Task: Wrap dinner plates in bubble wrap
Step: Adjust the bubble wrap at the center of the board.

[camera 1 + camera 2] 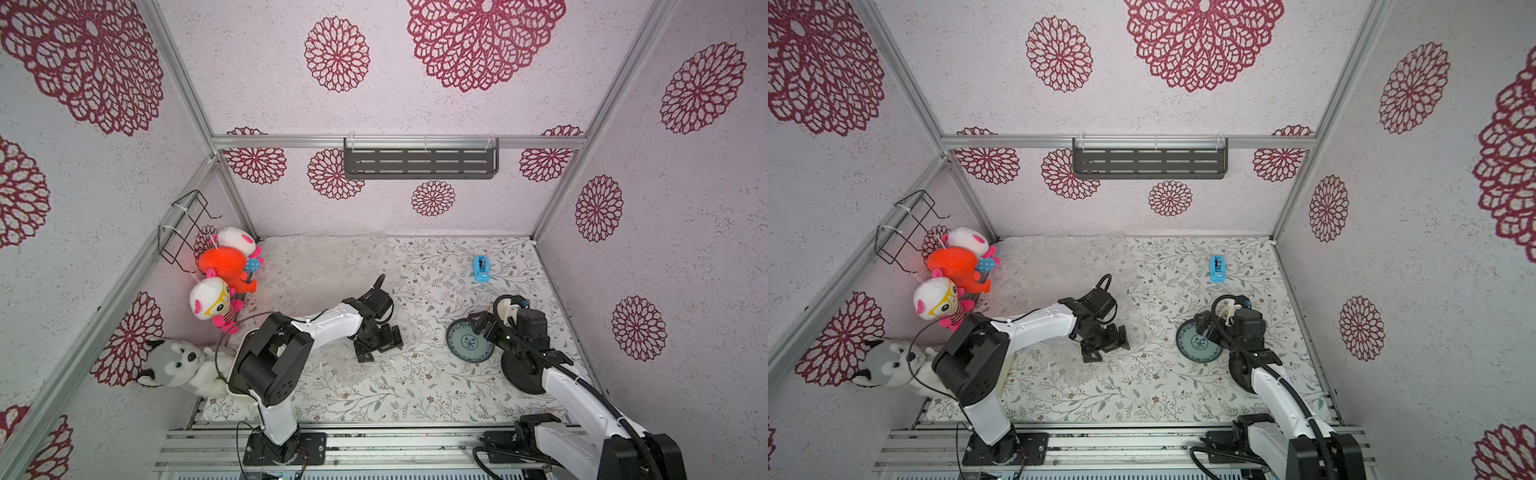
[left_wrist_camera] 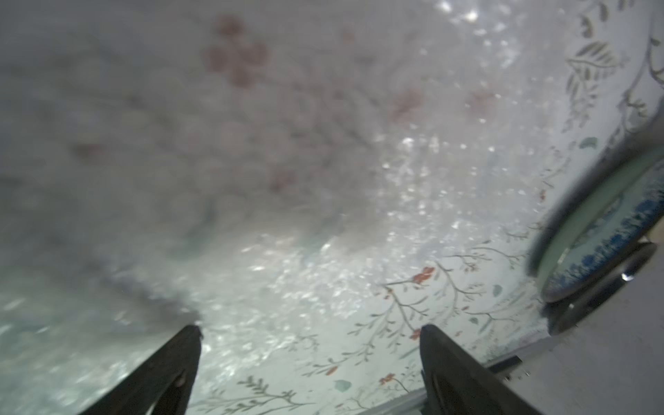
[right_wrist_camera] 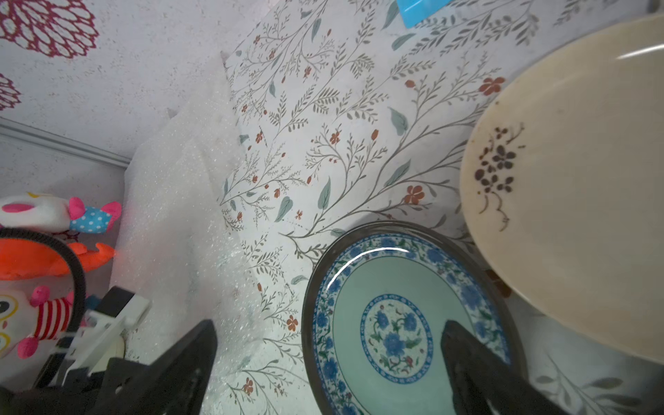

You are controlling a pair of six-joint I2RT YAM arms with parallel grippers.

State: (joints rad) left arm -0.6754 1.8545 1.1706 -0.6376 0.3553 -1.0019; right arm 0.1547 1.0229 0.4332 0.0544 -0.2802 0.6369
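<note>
Left gripper (image 2: 310, 330) wide open, empty, over bubble wrap (image 2: 323, 251), desk (image 1: 436, 395) centre. Right gripper (image 3: 330, 325) wide open, empty, above teal plate (image 1: 469, 343), desk right. Expect plate stiff, glazed, slippery, breakable: grip rim. Wrap light, floppy: pinch edge.

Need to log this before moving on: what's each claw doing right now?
Left claw: open, holding nothing, over the bubble wrap.
Right claw: open, holding nothing, over the blue plate's edge.
</note>
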